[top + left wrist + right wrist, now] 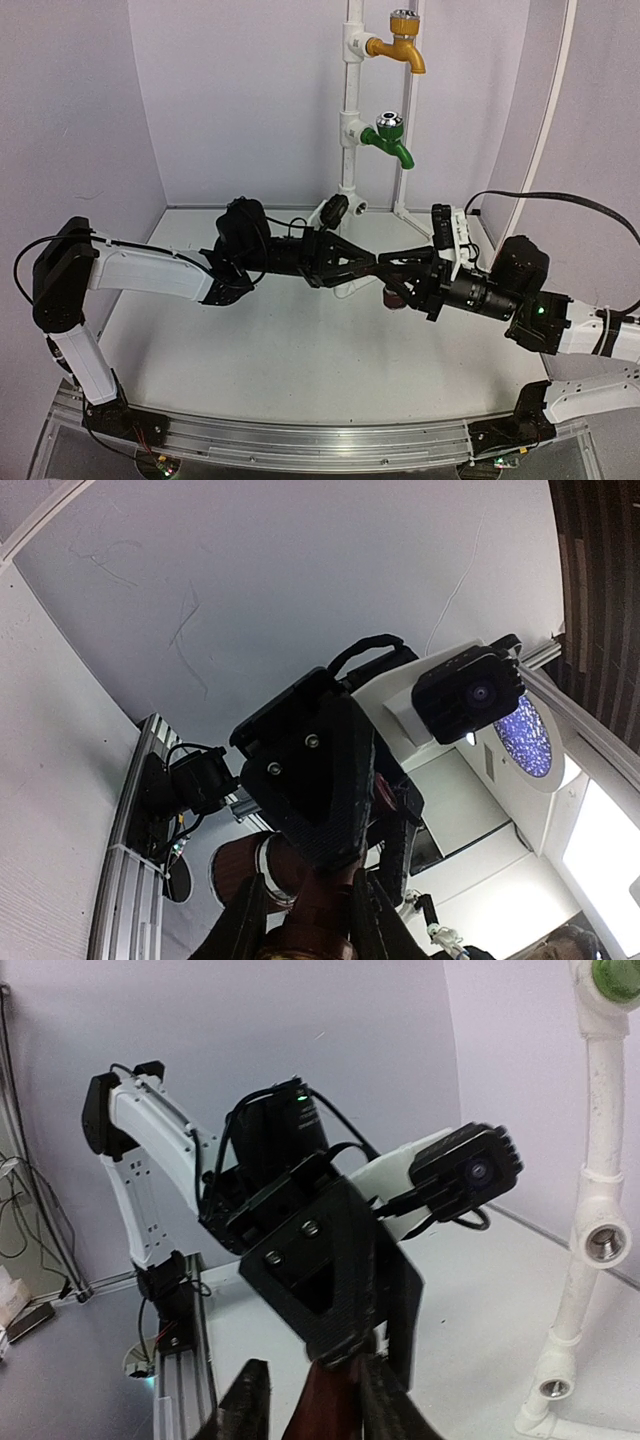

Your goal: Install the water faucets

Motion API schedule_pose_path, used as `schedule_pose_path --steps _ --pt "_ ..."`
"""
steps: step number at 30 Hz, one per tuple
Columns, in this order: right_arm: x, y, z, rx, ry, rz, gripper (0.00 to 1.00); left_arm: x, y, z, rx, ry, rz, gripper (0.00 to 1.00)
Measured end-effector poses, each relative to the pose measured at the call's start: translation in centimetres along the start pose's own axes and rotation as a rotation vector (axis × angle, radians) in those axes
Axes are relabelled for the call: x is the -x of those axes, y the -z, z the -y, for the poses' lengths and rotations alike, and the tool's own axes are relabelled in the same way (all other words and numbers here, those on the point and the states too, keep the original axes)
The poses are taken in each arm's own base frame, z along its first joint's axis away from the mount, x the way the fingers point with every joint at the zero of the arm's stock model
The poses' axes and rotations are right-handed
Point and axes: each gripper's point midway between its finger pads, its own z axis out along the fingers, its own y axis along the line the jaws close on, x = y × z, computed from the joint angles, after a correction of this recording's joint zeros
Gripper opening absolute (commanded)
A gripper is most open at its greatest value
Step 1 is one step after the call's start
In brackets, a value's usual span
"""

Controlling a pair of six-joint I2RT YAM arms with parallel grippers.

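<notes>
The dark brown faucet (392, 297) hangs above the middle of the table, where both grippers meet. My left gripper (368, 266) is shut on it; in the left wrist view its fingers press both sides of the brown body (290, 865). My right gripper (392, 272) reaches in from the right. In the right wrist view its jaws (312, 1405) stand around the faucet (330, 1400): one finger touches it, and a narrow gap shows at the other. The green faucet (388, 140) sits in a socket on the white pipe stand (350, 120).
A yellow-orange faucet (398, 45) is mounted at the top of the stand. Two bare round sockets (600, 1243) (553, 1388) show lower on the pipe at the back right. Curved white walls close the table at the back and sides.
</notes>
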Motion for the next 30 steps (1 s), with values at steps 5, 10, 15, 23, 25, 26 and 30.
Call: schedule_pose_path --steps 5,10,15,23,25,26,30 --pt "0.0 -0.4 0.7 -0.021 0.028 0.012 0.34 0.3 0.3 -0.2 0.006 0.019 0.005 0.0" --pt "-0.7 -0.9 0.7 -0.015 0.034 -0.006 0.41 0.3 0.2 0.1 -0.004 0.007 0.008 0.0" --pt "-0.9 -1.0 0.6 -0.012 0.041 -0.008 0.24 0.2 0.2 0.1 -0.006 0.006 0.007 0.0" --pt "-0.6 -0.7 0.6 -0.013 0.041 0.009 0.0 0.2 0.2 -0.3 -0.002 0.014 0.006 0.0" --pt "-0.6 -0.7 0.6 -0.014 0.041 0.009 0.0 0.2 0.2 -0.3 -0.003 0.014 0.007 0.15" --pt "-0.6 -0.7 0.7 -0.016 0.041 0.01 0.0 0.2 0.2 -0.3 -0.003 0.015 0.007 0.34" --pt "-1.1 -0.2 1.3 -0.065 0.06 0.009 0.0 0.5 0.7 -0.7 0.003 0.008 0.031 0.83"
